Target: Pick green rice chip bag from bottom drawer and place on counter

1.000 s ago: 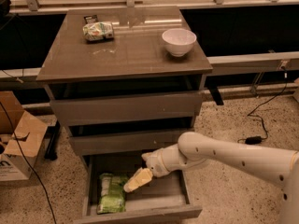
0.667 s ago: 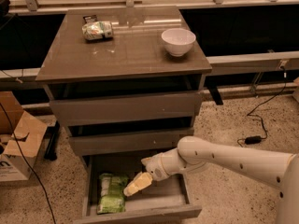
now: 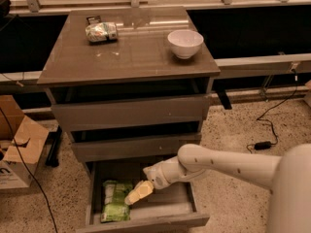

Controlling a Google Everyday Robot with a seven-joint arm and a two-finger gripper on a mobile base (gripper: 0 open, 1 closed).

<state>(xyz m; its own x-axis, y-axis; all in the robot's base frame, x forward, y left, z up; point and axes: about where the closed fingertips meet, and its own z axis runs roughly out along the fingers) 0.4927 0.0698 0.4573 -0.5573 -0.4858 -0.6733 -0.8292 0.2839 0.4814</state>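
The green rice chip bag (image 3: 115,201) lies flat in the left half of the open bottom drawer (image 3: 146,221), lime green with a pale strip across it. My gripper (image 3: 136,193) hangs over the drawer just right of the bag's upper right corner, its pale fingers pointing down and left; whether it touches the bag I cannot tell. My white arm reaches in from the lower right. The counter (image 3: 131,52) is above, glossy grey-brown.
On the counter stand a white bowl (image 3: 185,43) at the right and a small pale rolled packet (image 3: 101,32) at the back left. Two shallower drawers sit above the open one. A cardboard box (image 3: 19,147) and cables lie on the floor at left; a cable and adapter at right.
My gripper has shifted slightly left and down towards the bag. The bag has not moved.
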